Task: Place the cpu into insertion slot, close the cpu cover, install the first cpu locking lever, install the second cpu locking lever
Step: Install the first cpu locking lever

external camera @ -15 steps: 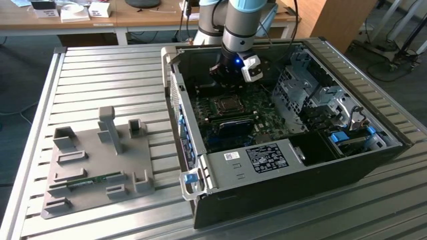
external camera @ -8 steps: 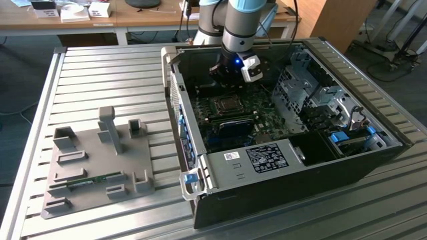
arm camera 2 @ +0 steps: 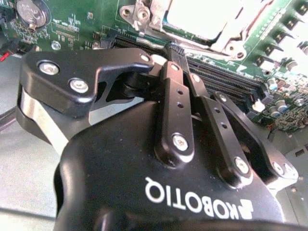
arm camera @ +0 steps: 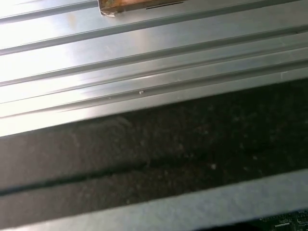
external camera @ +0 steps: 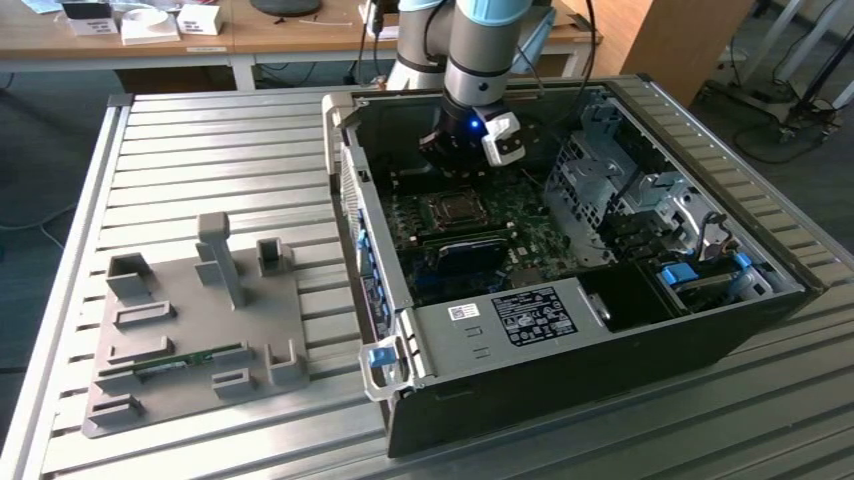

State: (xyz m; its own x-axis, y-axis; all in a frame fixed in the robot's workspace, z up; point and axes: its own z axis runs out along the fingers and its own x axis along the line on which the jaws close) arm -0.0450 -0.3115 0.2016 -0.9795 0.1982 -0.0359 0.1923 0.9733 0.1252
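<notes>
So the arm's down inside the case (external camera: 574,335), with the gripper (arm camera 2: 174,52) hanging just beside the slot (external camera: 454,208). The fingers look pinched together, with nothing between them that I can see. The cpu (arm camera 2: 195,14) sits in the slot, shiny top up. The cover (arm camera 2: 156,14) frames it, though I can't tell if it's lying fully flat.

My worry is that the tips are right over the long black memory slots (arm camera 2: 226,79) next to the socket. Come down a bit off and they'd scrape the board (arm camera 2: 72,24). Or they'd push a crooked cover onto the chip and bend pins.
</notes>
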